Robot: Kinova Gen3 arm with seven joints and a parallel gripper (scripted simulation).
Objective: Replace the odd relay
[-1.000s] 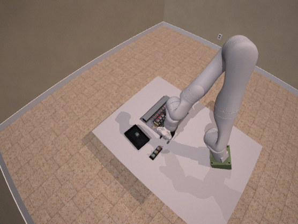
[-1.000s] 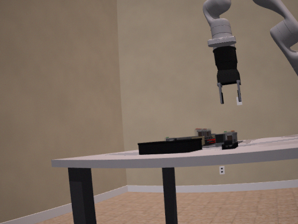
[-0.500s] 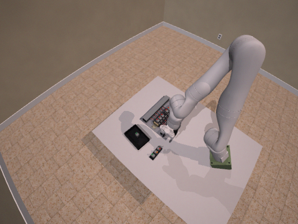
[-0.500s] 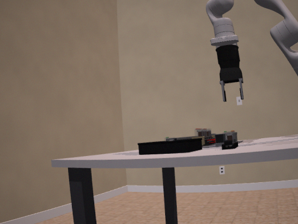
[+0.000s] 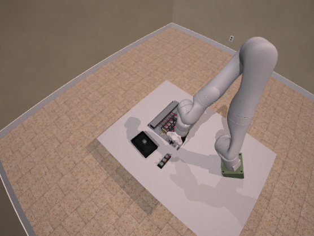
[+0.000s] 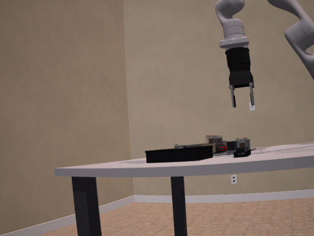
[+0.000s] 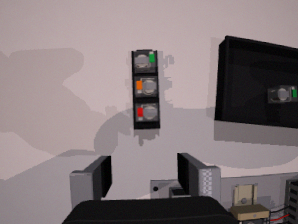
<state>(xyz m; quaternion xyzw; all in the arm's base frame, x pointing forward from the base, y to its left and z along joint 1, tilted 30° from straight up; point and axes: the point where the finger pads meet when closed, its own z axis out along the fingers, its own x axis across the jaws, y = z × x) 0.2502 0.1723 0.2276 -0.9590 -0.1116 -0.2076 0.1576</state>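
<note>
Green-buttoned relay (image 5: pixel 144 141) (image 7: pixel 282 94) lay in black tray (image 5: pixel 136 147) (image 6: pixel 179 154) (image 7: pixel 223 80) | hand (image 6: pixel 243 106) (image 7: pixel 144 168) spread, raised | removal seemingly done; fetching red-buttoned spare (image 5: pixel 168 156) (image 7: pixel 149 112) likely came next, needing centred descent over holder's near end
</note>
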